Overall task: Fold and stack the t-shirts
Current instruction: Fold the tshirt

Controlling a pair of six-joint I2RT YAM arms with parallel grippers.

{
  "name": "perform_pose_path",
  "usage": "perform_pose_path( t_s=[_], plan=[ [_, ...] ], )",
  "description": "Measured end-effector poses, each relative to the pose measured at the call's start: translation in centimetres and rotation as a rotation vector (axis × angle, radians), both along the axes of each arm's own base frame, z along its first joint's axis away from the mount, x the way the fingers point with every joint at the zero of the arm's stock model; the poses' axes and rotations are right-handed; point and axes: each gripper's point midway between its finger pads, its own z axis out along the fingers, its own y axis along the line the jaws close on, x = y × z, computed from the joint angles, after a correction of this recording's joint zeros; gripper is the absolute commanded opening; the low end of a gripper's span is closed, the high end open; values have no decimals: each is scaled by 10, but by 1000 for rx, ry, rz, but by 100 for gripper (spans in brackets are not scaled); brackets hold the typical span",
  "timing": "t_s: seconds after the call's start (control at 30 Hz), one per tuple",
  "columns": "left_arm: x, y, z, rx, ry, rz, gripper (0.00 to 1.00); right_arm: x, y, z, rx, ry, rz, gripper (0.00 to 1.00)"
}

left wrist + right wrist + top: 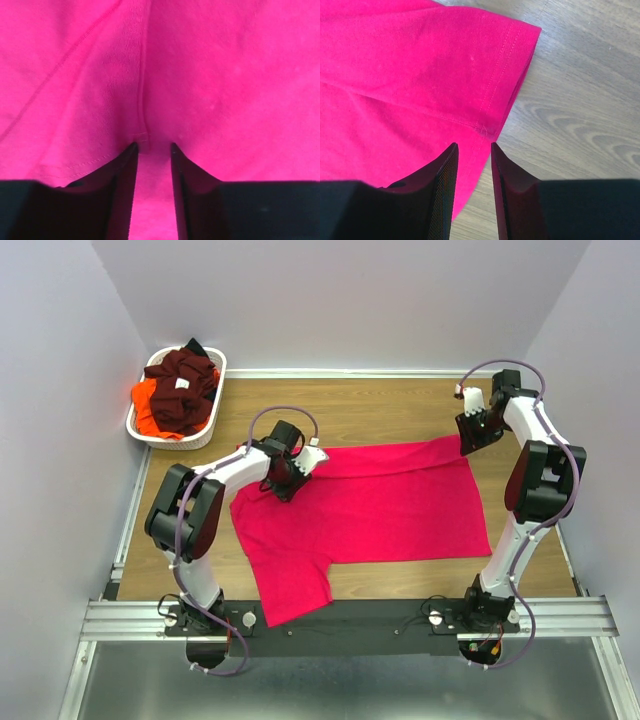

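A bright pinkish-red t-shirt (380, 505) lies spread flat on the wooden table. My left gripper (286, 476) is down on its far left part. In the left wrist view the jaws (152, 146) stand slightly apart with the fingertips at a stitched hem and seam, and pink cloth (225, 75) fills the frame. My right gripper (470, 435) is at the shirt's far right corner. In the right wrist view its jaws (473, 145) stand slightly apart over the shirt's edge, just below a hemmed flap (470, 65). Dark maroon (185, 385) and orange (146, 402) tees lie heaped in the basket.
A white oval basket (215, 418) stands at the table's far left corner. Bare wood (580, 100) lies right of the shirt. White walls close in the table on three sides. A metal rail (350, 618) runs along the near edge.
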Motion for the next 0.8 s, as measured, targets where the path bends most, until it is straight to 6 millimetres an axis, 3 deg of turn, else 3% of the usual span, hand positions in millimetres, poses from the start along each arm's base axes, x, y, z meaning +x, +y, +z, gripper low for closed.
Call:
perform_pose_path(
  t_s=[0.23,0.57,0.73,0.8],
  plan=[
    [9,-3,0,-4,-7,5,28,0,0,0,0,2,1,37],
    [15,0,2,-29,29,20,31,-1,-1,0,-5,1,10,37],
    [22,6,6,-28,34,36,19,-1,-1,0,-5,1,10,36],
    [25,8,7,-28,35,41,9,-1,0,0,-4,1,10,36]
  ],
)
